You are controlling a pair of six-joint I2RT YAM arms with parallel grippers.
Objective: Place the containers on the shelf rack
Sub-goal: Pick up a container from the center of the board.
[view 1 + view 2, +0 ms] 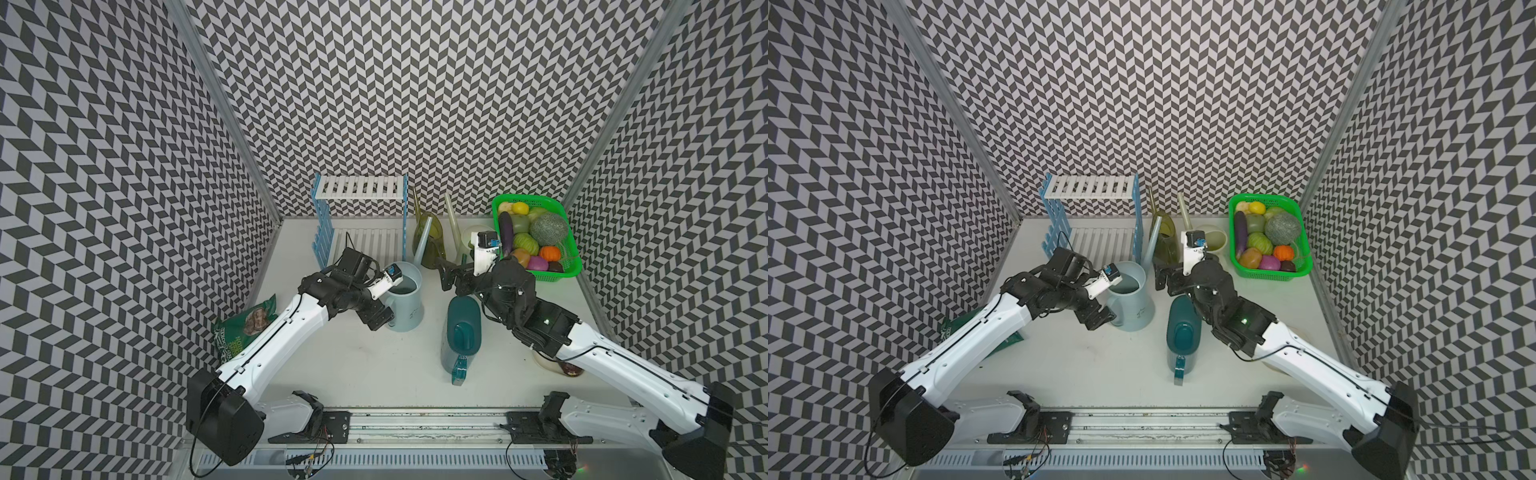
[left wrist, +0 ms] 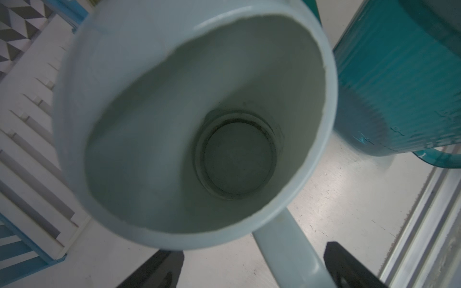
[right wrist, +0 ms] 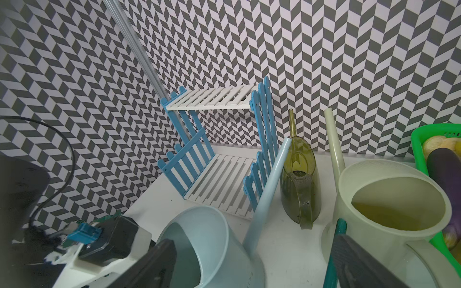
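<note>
The left hand point(image 1: 382, 319), wide, straddles the handle of the upright light blue can point(image 1: 405, 301). The right hand point(image 1: 444, 274) gapes wide at its two o'clock, the shelf rack point(image 1: 359, 189) at eleven.

White block lettering on the front of the green snack bag point(image 1: 243, 326), set in several stacked lines beside a round picture, turned upside down in a top view. Too small and blurred to spell out with any certainty. A small dark printed mark low on the outer side of the light blue watering can point(image 1: 409, 311), showing in both top views. Too faint to read as letters, a number or a logo. Nothing else legible anywhere.
</note>
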